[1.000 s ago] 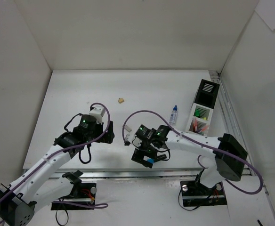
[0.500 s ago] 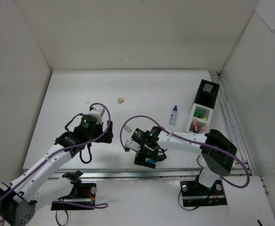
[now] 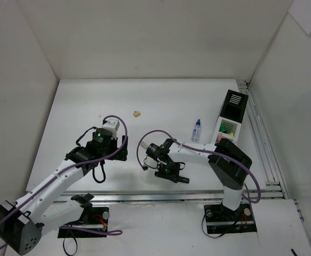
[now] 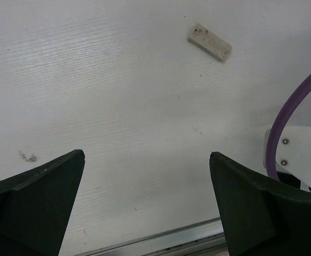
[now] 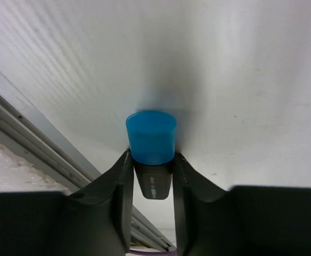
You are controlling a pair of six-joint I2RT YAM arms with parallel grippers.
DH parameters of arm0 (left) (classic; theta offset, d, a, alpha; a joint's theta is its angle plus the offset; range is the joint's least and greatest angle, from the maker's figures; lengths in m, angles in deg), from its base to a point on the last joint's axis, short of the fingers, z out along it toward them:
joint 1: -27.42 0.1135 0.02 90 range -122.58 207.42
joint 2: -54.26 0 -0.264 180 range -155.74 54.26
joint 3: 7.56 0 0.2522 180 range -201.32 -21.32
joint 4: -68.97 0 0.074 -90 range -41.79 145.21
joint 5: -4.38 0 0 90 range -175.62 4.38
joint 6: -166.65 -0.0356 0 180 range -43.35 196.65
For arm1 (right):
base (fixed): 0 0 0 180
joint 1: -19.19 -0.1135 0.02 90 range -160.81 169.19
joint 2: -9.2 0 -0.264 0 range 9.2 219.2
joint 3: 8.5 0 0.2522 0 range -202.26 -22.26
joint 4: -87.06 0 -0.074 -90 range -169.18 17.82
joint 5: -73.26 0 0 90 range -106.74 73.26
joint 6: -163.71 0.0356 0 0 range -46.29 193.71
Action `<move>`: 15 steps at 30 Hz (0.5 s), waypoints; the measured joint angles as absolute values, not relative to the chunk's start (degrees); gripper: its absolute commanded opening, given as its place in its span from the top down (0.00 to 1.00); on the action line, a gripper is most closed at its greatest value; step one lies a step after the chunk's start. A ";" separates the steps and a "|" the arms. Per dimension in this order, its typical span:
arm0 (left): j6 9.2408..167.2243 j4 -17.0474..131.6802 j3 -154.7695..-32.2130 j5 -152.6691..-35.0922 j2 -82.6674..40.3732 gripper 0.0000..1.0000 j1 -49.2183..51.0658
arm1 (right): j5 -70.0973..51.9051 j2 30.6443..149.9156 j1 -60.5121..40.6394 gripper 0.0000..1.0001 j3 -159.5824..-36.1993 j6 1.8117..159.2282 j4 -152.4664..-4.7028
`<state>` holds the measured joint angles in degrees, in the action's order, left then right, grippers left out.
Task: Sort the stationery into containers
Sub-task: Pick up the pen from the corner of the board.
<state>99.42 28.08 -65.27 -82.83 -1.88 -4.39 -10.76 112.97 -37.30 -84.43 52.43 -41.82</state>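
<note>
Over on the right side of the white table (image 3: 161, 101) stands the narrow three-part desk organizer with slotted sides (image 3: 235, 114), its black section (image 3: 235, 102) farthest up the frame and two white ones below. From overhead, something green shows in the middle white section (image 3: 227, 127). The nearest section is mostly hidden behind the right arm, with only a hint of pink at its edge, and what the black one holds I cannot tell. The right gripper (image 3: 170, 172) sits low in the middle of the frame, close to the metal rail (image 3: 134, 196) along the table's near edge and well apart from the organizer. Its wrist view shows the two fingers pressed in from both sides on a blue-capped highlighter with a dark barrel (image 5: 150, 136). The barrel is pinched between the tips and the blue cap sticks out just beyond them, towards the table top. The highlighter's long axis runs straight up that frame, in line with the fingers, blue end away from the camera. From overhead it is hidden under the gripper. A small clear glue bottle with a blue cap (image 3: 196, 130) lies just left of the organizer. The left gripper (image 4: 147, 155) hangs over bare table with its fingers wide apart and nothing between them, and a small pale eraser block (image 4: 209, 41) lies at the upper right of its view.
</note>
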 measured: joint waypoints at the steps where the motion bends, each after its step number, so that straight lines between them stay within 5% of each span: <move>1: 99.42 28.06 -65.53 -82.68 -2.47 0.01 -4.39 | -10.28 113.29 -36.47 0.88 -84.93 52.82 -41.51; 7: 99.44 27.88 -66.60 -82.07 -3.50 0.00 -4.39 | -10.78 112.94 -35.09 1.00 -85.00 54.26 -43.00; 15: 99.20 28.41 -66.95 -81.50 -3.17 0.00 -4.35 | -17.12 98.93 -28.80 1.00 -78.99 56.51 -59.34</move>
<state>99.20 28.41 -66.95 -81.50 -3.17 -4.35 -17.12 98.93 -28.80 -78.99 56.51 -59.34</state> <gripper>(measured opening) 0.996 0.290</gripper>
